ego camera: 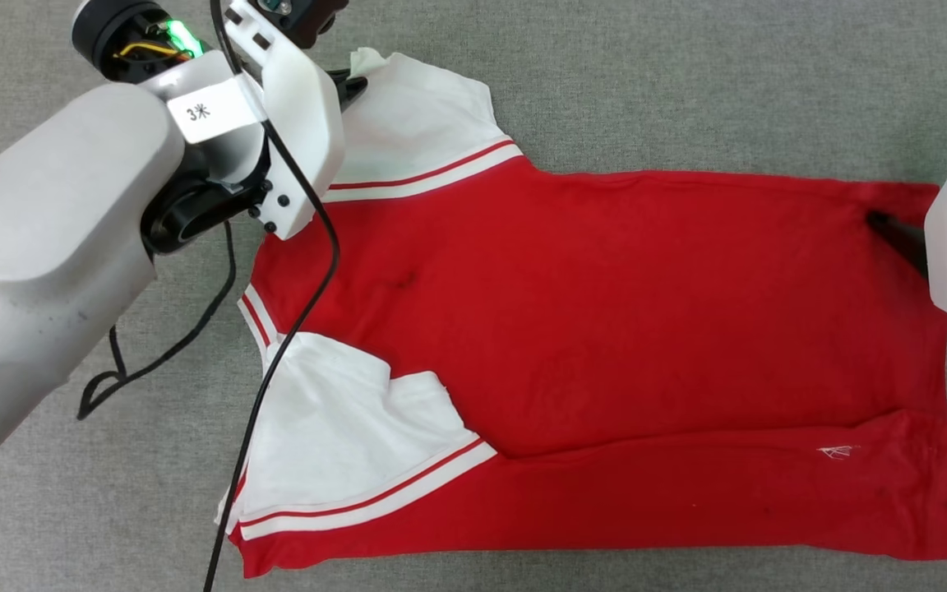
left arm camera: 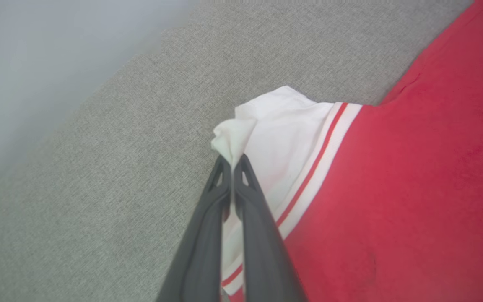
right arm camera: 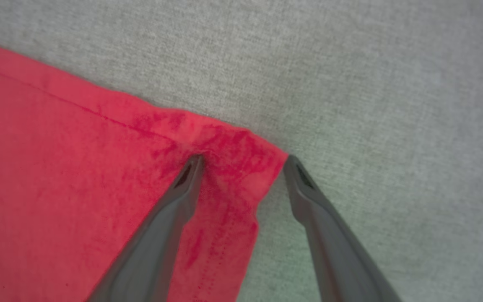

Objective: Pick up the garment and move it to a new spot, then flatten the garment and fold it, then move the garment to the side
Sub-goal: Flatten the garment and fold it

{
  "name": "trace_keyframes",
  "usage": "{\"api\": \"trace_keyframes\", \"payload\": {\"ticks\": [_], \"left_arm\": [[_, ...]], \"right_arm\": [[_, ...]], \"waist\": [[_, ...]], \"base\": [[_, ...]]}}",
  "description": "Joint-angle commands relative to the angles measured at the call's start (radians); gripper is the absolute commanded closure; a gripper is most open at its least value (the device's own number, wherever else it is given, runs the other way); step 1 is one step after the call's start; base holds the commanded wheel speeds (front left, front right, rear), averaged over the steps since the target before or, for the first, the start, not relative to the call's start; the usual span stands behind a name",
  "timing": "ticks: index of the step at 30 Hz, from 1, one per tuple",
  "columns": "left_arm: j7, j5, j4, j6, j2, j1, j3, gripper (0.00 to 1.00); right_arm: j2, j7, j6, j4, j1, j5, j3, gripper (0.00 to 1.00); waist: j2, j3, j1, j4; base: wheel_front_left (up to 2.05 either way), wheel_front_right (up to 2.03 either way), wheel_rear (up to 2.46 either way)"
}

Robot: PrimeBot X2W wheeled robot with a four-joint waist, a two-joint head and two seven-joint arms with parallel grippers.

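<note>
**Sleeve tip pinched, hem corner not yet caught – uneven lift likely**

The garment [ego camera: 605, 312] lies spread on the grey cloth surface [ego camera: 687, 82], and none of that surface's edges show in the head view. The left gripper [left arm camera: 232, 161] is clenched on the bunched tip of the far white sleeve [ego camera: 416, 123]. The right gripper [right arm camera: 245, 162] is splayed over the far hem corner [right arm camera: 262, 184], one finger on the red cloth and one on the bare surface. Risks, as I judge them:
- If the left arm lifts alone, the shirt drags askew.
- So small a pinch may slip.
- The right jaws may close on only one layer.
- The black cable [ego camera: 293, 288] draped over the near sleeve [ego camera: 342, 444] could ruck it.
</note>
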Motion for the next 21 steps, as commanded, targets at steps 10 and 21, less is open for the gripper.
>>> {"api": "trace_keyframes", "payload": {"ticks": [10,21], "left_arm": [[-0.063,-0.014,-0.001,-0.001,0.027,0.029,0.002,1.00],[-0.159,-0.058,-0.083,0.053,0.102,0.210,-0.003,1.00]], "right_arm": [[0.020,-0.185,0.001,0.090,-0.005,0.055,0.090,1.00],[-0.014,-0.413,-0.001,0.049,0.100,0.087,0.108,1.00]], "waist": [[0.0000,-0.045,0.0000,-0.012],[0.0000,-0.220,0.0000,-0.016]], "base": [[0.00,0.00,0.00],[0.00,0.00,0.00]]}}
